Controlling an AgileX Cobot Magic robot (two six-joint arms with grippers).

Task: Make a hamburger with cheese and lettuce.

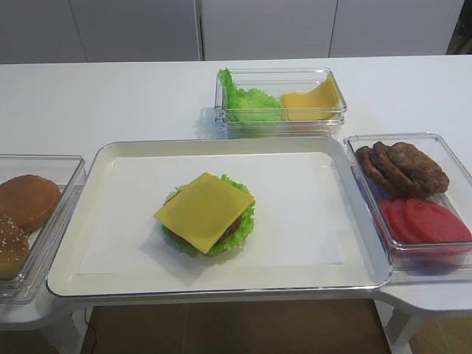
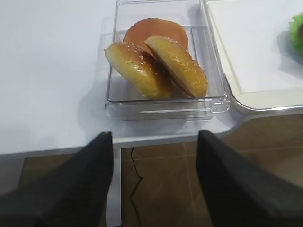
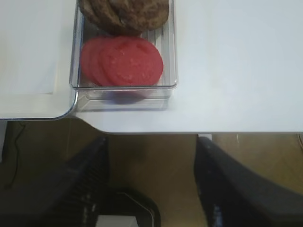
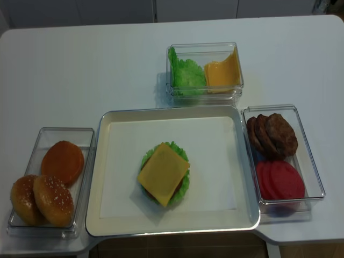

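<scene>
The hamburger [image 1: 206,215] sits in the middle of the white tray [image 1: 310,206]. It is a low stack. The square yellow cheese [image 1: 205,210] lies flat on top, turned like a diamond. The brown patty edge [image 1: 231,228] peeks out under it. The lettuce [image 1: 243,221] frills out round the stack and also shows in the left wrist view [image 2: 297,33]. My left gripper [image 2: 155,137] is open and empty, by the table's front edge near the bun bin. My right gripper [image 3: 152,142] is open and empty, by the front edge near the tomato bin. Neither gripper shows in the high views.
A clear bin [image 1: 44,158] at the left holds three tan buns [image 2: 156,66]. A clear bin [image 1: 280,71] at the back holds loose lettuce leaves and a pile of yellow slices. A clear bin [image 1: 435,259] at the right holds overlapping patties [image 1: 402,168] and tomato slices [image 1: 424,221].
</scene>
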